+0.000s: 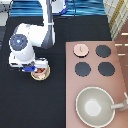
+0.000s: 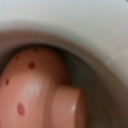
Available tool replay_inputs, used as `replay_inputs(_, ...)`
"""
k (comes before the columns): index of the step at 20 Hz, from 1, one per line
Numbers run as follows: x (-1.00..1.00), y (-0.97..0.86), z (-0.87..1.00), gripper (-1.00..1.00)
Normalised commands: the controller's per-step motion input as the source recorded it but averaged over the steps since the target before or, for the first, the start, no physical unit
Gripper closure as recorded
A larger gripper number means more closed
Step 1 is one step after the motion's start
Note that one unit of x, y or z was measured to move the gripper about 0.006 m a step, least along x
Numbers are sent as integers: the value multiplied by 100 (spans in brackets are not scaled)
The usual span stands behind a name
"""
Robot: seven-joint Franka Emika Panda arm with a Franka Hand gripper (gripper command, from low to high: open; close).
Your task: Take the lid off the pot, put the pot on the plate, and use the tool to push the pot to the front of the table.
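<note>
The pale pink lid (image 1: 80,48) lies on the stove panel, off the pot. At the exterior view's left, the small pink pot (image 1: 42,70) sits on the cream plate (image 1: 45,77) on the black table (image 1: 30,107). My gripper (image 1: 34,69) is down at the pot's left side, right against it. The wrist view is filled by the pot's red-dotted pink wall (image 2: 30,85), one of its side tabs (image 2: 67,107) and the plate's cream rim (image 2: 75,25). The spatula tool is out of view.
The pinkish-brown stove panel (image 1: 120,82) with its black burners (image 1: 82,69) fills the exterior view's right. A large grey sink basin with a tap sits at its bottom. The white arm (image 1: 40,35) reaches down from the top.
</note>
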Motion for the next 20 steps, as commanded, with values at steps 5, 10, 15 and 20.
replay_inputs(5,-44,7,75,-100)
replay_inputs(10,-79,-7,68,-100)
replay_inputs(15,-74,-18,65,-100)
replay_inputs(20,-76,-10,47,-100)
